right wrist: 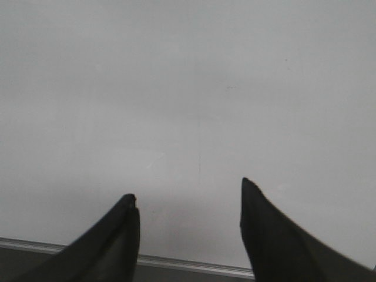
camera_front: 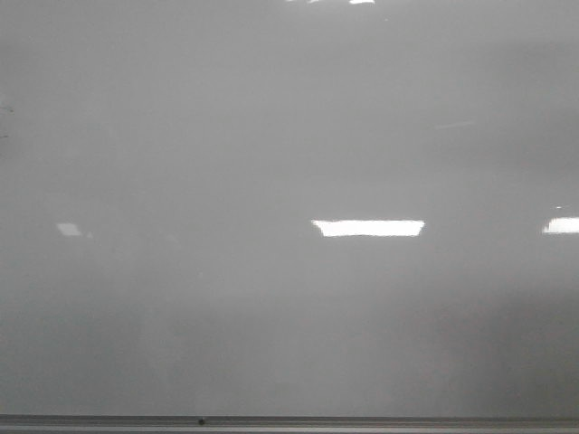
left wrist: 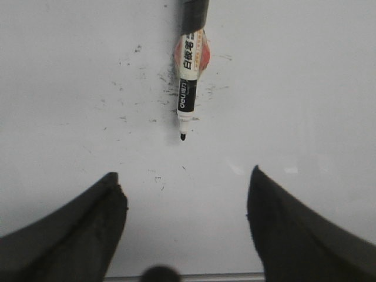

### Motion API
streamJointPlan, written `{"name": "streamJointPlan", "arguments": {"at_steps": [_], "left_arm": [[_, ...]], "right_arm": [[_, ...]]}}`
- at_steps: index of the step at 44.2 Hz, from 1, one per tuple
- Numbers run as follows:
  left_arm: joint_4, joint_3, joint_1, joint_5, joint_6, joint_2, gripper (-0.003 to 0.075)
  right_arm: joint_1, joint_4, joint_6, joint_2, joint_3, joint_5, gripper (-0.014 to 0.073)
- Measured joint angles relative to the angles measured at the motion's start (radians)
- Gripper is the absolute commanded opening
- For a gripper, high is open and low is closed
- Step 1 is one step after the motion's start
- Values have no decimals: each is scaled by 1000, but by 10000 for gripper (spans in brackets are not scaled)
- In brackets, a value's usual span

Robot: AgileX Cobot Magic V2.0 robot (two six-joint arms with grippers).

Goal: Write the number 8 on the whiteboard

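Over the whiteboard (left wrist: 70, 88), left hand (left wrist: 185, 194) and right hand (right wrist: 188, 205) both wide apart, empty.

We see the whiteboard (left wrist: 70, 88) filling almost the whole frame as a pale, glossy surface. A marker (left wrist: 189, 76) lies on it at the upper centre, capless, with its black tip pointing toward the bottom of the frame; its white label carries black print, and an orange-red patch shows just behind the barrel. Small black specks and smudges are scattered around the marker, mostly to its left. The left gripper (left wrist: 185, 200) appears at the bottom, its two dark fingers (left wrist: 76, 235) spread wide apart and empty. A thin grey edge rail (left wrist: 205, 277) runs between them at the lower edge.
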Motion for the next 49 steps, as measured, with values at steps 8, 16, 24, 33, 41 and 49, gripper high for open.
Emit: {"name": "streamJointPlan", "arguments": {"at_steps": [8, 16, 24, 33, 41, 49], "left_arm": [[0, 0, 0, -115, 2, 122, 490], [0, 0, 0, -221, 2, 241, 457], [2, -2, -23, -333, 2, 352, 449], [13, -2, -28, -458, 2, 454, 449], [20, -2, -28, -538, 2, 514, 439], [21, -4, -28, -570, 2, 554, 302]], "right_arm": [[0, 0, 0, 0, 0, 1, 449], [0, 0, 0, 0, 0, 2, 449], [0, 0, 0, 0, 0, 2, 449], [0, 0, 0, 0, 0, 2, 449], [0, 0, 0, 0, 0, 3, 449], [0, 0, 0, 0, 0, 3, 449]]}}
